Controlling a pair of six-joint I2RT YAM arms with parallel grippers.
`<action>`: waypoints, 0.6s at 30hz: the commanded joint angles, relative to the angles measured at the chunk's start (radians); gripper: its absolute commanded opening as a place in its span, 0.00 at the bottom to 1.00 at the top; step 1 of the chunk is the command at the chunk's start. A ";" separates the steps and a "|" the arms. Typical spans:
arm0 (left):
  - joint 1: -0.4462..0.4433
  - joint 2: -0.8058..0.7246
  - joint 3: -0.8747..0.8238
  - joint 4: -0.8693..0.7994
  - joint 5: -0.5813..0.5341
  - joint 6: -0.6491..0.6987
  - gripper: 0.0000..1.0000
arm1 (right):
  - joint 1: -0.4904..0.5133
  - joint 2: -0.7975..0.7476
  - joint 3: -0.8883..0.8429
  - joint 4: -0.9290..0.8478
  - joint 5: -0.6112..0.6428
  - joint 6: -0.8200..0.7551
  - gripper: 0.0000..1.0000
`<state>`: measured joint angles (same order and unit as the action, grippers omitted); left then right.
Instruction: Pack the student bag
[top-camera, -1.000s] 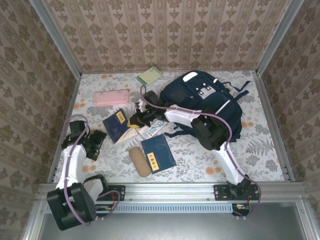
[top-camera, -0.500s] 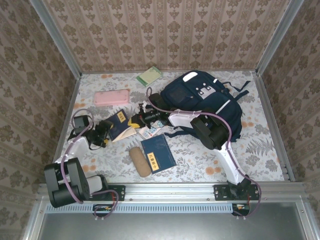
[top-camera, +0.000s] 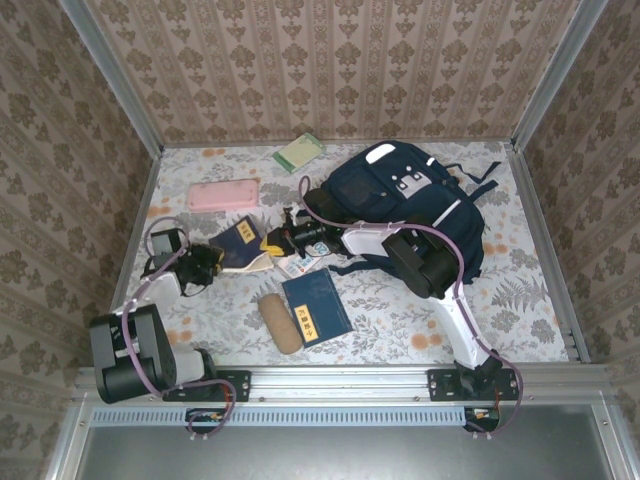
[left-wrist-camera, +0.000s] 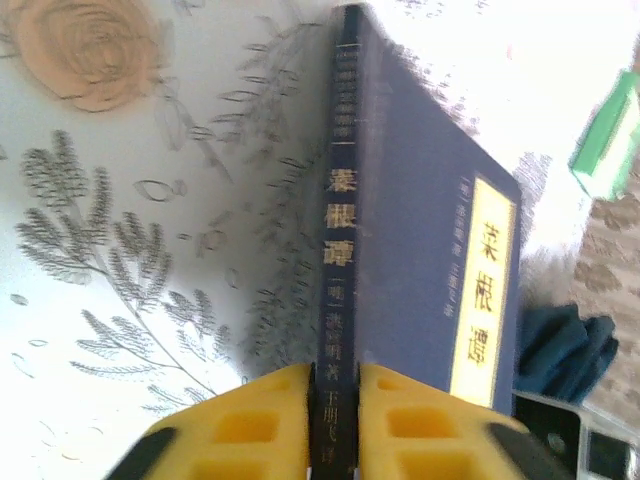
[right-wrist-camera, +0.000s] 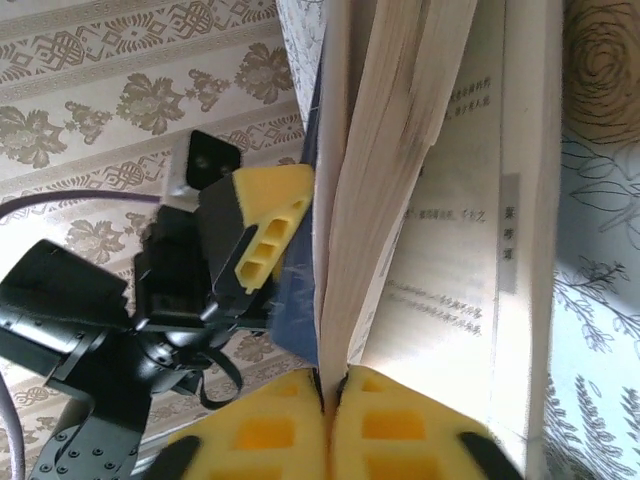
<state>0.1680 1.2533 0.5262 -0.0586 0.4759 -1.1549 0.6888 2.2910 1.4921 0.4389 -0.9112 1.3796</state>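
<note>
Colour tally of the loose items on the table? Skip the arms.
Navy: 3 (student bag, far navy book, near navy book)
Pink: 1 (pink case)
Green: 1 (green pad)
Tan: 1 (tan case)
White: 1 (white booklet)
Total: 7

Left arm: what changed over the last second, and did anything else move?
The left gripper reached in to the navy book and shut on its spine. The right gripper kept pinching that book's pages. The student bag, pink case and second navy book stayed put.
</note>
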 joint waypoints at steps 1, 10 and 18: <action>-0.010 -0.065 0.026 -0.027 -0.027 -0.021 0.01 | -0.009 -0.096 -0.030 -0.064 0.016 -0.071 0.35; -0.045 -0.247 0.067 -0.070 -0.174 -0.125 0.00 | -0.037 -0.325 -0.155 -0.285 0.237 -0.171 0.75; -0.212 -0.256 0.160 -0.007 -0.346 -0.254 0.00 | 0.003 -0.413 -0.270 -0.052 0.338 0.127 0.94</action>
<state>0.0055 1.0046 0.6102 -0.1230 0.2276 -1.3399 0.6712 1.9133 1.2503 0.2928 -0.6422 1.3712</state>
